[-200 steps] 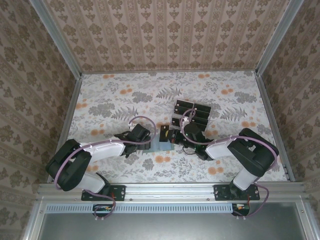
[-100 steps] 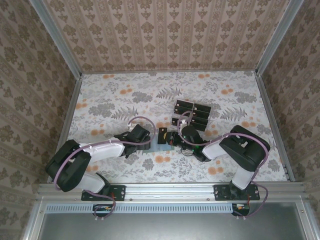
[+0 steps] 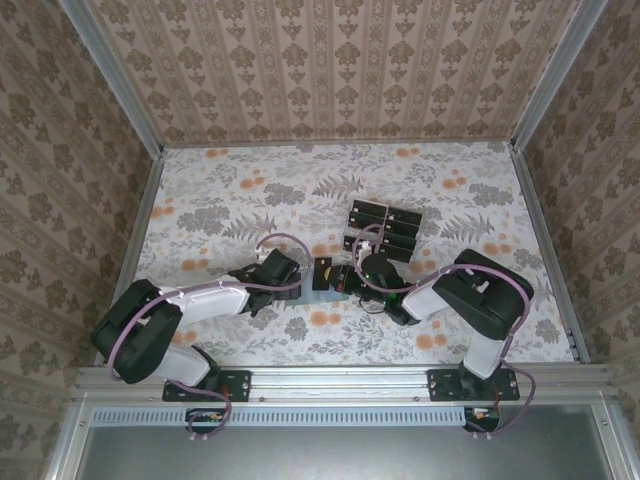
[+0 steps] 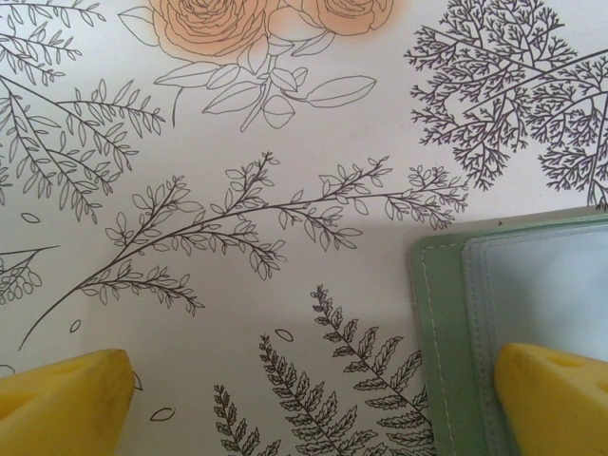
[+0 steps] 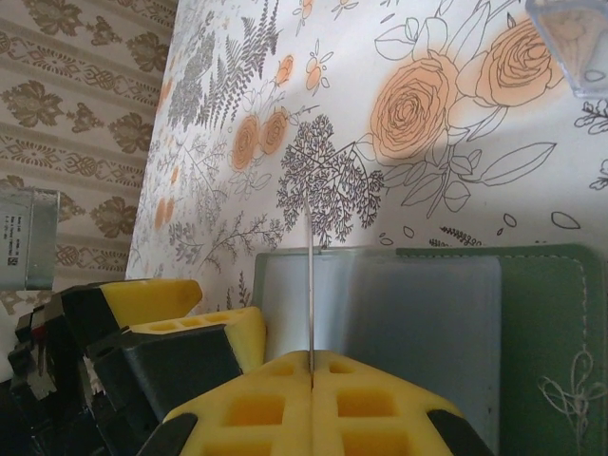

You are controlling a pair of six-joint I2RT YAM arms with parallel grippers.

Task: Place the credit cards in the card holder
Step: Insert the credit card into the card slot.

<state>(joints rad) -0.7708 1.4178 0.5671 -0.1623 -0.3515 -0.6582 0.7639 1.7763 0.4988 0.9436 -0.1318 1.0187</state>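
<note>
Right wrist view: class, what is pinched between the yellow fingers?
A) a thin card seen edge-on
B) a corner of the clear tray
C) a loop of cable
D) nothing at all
A: the card shows as a thin upright line rising from the seam where the right gripper is closed, with the holder lying flat behind it.

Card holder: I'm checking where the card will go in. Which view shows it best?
Right wrist: the card holder lies large in the foreground, pocket visible, with the card edge-on before it. Left wrist shows one corner; top external shows a small distant patch.
</note>
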